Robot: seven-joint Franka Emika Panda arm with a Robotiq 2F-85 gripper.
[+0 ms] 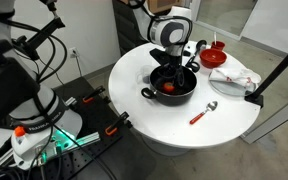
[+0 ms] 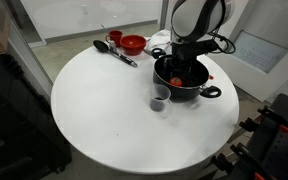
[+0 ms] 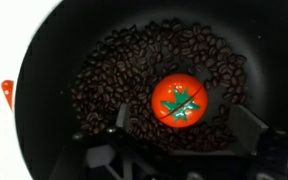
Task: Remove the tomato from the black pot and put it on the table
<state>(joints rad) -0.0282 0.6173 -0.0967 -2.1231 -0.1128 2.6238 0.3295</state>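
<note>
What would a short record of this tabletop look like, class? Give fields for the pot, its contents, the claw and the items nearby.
black pot: on the round white table, bottom covered with what look like coffee beans
tomato: lying on the beans inside the pot, not gripped
claw: open, hovering over the pot above the tomato
red bowl: on the table, apart from the pot
red-handled spoon: lying on the table
small cup: close beside the pot
</note>
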